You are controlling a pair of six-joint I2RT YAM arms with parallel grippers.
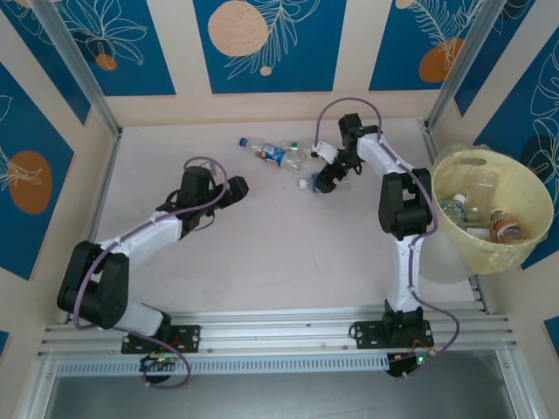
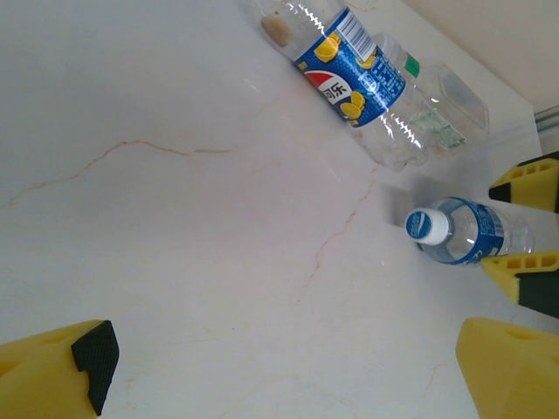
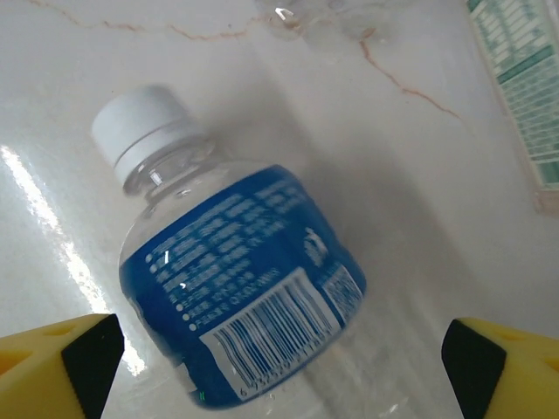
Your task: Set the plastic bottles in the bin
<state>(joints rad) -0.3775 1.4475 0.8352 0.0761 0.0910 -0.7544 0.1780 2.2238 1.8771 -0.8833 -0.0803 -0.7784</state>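
From where I stand, the left fingers (image 1: pixel 238 186) come first, spread wide over bare marbled table (image 1: pixel 262 262) and gripping nothing. A little farther and to the right, the right fingers (image 1: pixel 325 181) stand apart on either side of a small blue-labelled water bottle (image 3: pixel 236 297) with a white cap, lying on its side. They don't seem to touch it. Just beyond lie a Pepsi bottle (image 2: pixel 349 70) and a crushed clear bottle (image 2: pixel 437 105) with a green-and-white label, pressed side by side. Over at the right stands the pale-yellow bin (image 1: pixel 528 188), with several bottles (image 1: pixel 482 194) already inside.
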